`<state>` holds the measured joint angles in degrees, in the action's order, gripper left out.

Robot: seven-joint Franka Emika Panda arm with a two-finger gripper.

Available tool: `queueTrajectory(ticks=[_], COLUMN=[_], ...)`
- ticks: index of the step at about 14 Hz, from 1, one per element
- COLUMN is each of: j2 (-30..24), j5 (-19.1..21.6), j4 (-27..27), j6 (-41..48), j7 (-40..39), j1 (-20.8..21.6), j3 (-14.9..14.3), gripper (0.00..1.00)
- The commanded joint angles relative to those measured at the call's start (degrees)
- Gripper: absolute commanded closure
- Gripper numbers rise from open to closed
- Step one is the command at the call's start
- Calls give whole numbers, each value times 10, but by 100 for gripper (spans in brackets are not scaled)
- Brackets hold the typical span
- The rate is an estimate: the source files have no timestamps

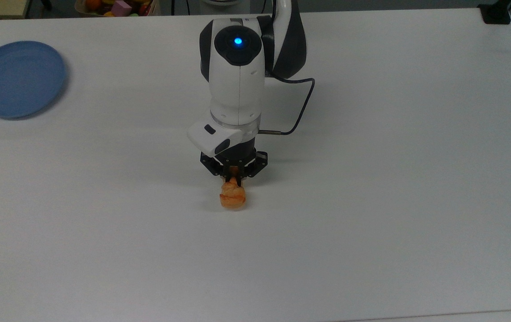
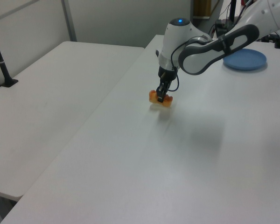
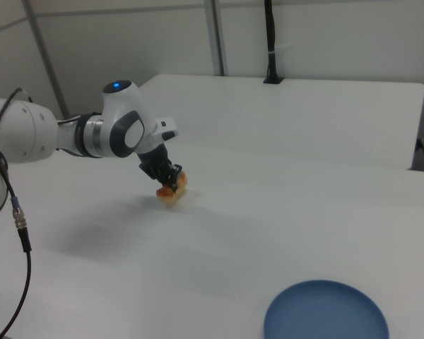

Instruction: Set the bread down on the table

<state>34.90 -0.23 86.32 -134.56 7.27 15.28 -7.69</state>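
We find the bread (image 1: 233, 198) near the middle of the tabletop (image 1: 371, 179); the plate (image 1: 16, 78) lies well apart toward the top view's upper left.

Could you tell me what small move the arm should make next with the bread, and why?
Probably open the gripper and release. The bread is gripped and looks to be at or just above the table, its shadow tight beneath it, far from the plate.

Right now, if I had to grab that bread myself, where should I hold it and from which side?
Probably across the narrow middle of the bread, coming straight down from above, as the gripper does: it is a small oblong roll lying low over the table, so its ends stick out either side.
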Motion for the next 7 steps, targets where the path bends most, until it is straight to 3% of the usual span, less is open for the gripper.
queueTrajectory(ticks=[1, 2, 7], j2=[17, 17, 17], j5=[-11, -11, -12], j4=[-19, -19, -15], j6=[-4, -4, -4], j7=[17, 17, 17], j1=[5, 5, 5], j3=[-5, -5, -5], gripper=[50, 46, 7])
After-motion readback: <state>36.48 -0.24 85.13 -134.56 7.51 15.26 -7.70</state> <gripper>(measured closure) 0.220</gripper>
